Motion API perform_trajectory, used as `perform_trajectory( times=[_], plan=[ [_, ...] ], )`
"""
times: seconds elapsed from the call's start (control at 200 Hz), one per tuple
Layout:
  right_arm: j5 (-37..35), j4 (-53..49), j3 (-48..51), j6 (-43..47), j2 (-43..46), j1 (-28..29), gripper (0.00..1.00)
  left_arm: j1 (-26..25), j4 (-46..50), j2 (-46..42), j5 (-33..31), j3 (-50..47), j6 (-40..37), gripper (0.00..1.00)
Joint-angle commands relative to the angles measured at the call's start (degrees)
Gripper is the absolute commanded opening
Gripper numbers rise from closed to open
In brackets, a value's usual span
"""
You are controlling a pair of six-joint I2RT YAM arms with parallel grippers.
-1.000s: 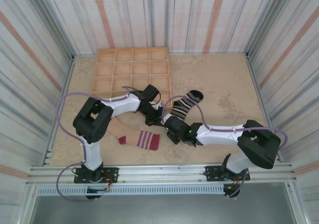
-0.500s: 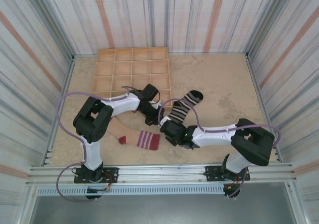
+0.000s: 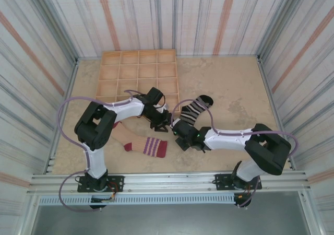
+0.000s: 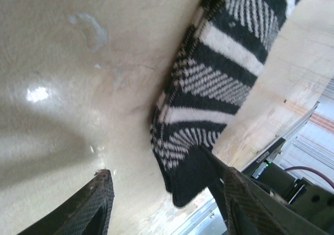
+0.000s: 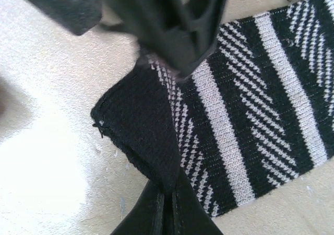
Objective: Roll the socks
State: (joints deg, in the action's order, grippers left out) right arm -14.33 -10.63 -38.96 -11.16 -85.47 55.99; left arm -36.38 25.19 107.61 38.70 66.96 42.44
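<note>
We log that since a second ago the left gripper (image 4: 162, 188) has spread apart and the right gripper (image 5: 166, 198) has pinched shut on the black sock (image 5: 250, 104) at its plain cuff. Knit, grey-white herringbone bands; it lies beside the wooden grid tray (image 3: 138, 78).

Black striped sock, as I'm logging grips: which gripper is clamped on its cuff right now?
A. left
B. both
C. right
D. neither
C: the right wrist view shows the right gripper shut on the cuff of the black striped sock, while the left gripper stands open around that end.
</note>
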Motion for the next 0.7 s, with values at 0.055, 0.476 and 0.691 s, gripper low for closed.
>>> perform_trajectory(
  times=[0.055,0.476,0.691],
  plan=[
    [12.68,-6.06,-2.16,-6.32,2.37,-4.83,0.00,-0.97,-2.73,-5.68,-2.03,-2.46,0.80,0.57],
    [34.58,-11.97,-6.99,-11.27,-2.32,-18.02,0.00,-5.37,-21.45,-11.96,-9.02,-15.08,4.23,0.53],
    [39.93,-12.48,-8.32,-14.23,-5.19,-22.75,0.00,-8.56,-29.16,-13.24,-16.40,-19.74,4.49,0.51]
  ],
)
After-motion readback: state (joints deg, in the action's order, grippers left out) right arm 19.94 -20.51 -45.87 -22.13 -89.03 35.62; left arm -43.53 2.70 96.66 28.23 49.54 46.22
